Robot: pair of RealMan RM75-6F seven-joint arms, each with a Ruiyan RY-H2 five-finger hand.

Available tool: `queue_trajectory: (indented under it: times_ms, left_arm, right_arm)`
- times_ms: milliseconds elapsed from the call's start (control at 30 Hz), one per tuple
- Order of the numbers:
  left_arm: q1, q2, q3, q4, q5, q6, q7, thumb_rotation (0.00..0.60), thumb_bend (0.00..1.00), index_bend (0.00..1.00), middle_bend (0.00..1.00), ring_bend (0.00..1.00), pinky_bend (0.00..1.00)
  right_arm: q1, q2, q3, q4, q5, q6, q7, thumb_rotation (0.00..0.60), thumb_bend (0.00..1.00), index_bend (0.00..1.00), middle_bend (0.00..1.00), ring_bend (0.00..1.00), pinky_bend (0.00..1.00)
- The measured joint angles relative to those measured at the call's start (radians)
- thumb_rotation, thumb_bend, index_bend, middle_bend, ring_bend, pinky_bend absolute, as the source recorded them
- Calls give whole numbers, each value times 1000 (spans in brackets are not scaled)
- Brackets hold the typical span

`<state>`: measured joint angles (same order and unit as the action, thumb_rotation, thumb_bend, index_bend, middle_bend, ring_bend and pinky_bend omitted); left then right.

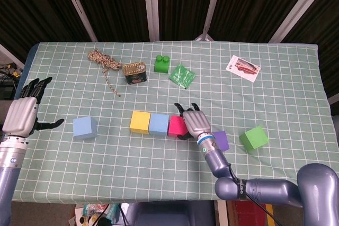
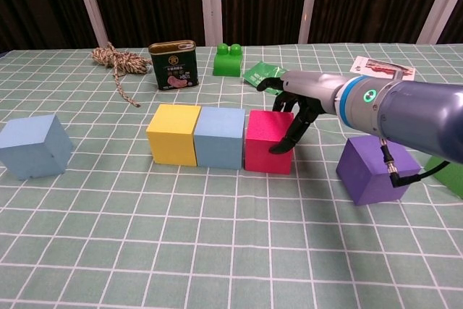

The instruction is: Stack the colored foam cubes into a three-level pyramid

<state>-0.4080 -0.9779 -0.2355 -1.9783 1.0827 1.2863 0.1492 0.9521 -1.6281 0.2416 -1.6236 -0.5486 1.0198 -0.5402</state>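
While your right hand (image 2: 295,110) presses its spread fingers (image 2: 283,142) against the pink cube (image 2: 266,142), gripping it, beside the light blue cube (image 2: 219,137), push too hard and the yellow cube (image 2: 173,134) shifts, skewing the base.

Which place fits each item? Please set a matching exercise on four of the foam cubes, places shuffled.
Things:
1. yellow foam cube
2. pink foam cube
3. purple foam cube
4. green foam cube

Places:
A. touched by the right hand
B. left end of the row
C. farthest right on the table
D. alone, between the row and the green cube

Pairs: 1-B, 2-A, 3-D, 4-C
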Motion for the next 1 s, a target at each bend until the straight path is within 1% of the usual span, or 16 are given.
queue_trajectory:
  times_ms: [133, 233, 300, 367, 600, 700, 1000]
  left_arm:
    - [0, 0, 0, 1, -3, -3, 1, 600, 133, 0, 87, 0, 68]
    - [-1, 1, 0, 0, -7, -5, 4, 600, 133, 0, 85, 0, 67]
    - [-1, 2, -1, 0, -8, -5, 5, 600, 133, 0, 85, 0, 66]
    - [-1, 2, -1, -1, -10, -7, 4, 600, 133, 0, 84, 0, 64]
    - [0, 4, -3, -3, -10, -5, 4, 600, 133, 0, 84, 0, 55]
    - [0, 5, -4, -4, -10, -5, 3, 600, 133, 0, 84, 0, 55]
    - [2, 7, -3, -7, -3, -6, -1, 600, 133, 0, 84, 0, 55]
  right_arm:
    - [1, -3, 0, 1, -1, 0, 0, 600, 252, 0, 390, 264, 0]
    - [1, -5, 0, 2, -1, 0, 1, 600, 252, 0, 294, 197, 0]
    - [1, -6, -1, 5, -4, 3, -1, 600, 252, 0, 199, 151, 0]
    - [0, -7, -3, 6, -5, 2, -1, 600, 252, 0, 143, 128, 0]
    - [-3, -3, -3, 2, -3, -5, 5, 600, 252, 0, 26, 53, 0]
    - [-4, -2, -2, -4, -5, -3, 7, 600, 252, 0, 1, 34, 0]
    - [-1, 14, -4, -51, 9, 1, -9, 600, 252, 0, 0, 27, 0]
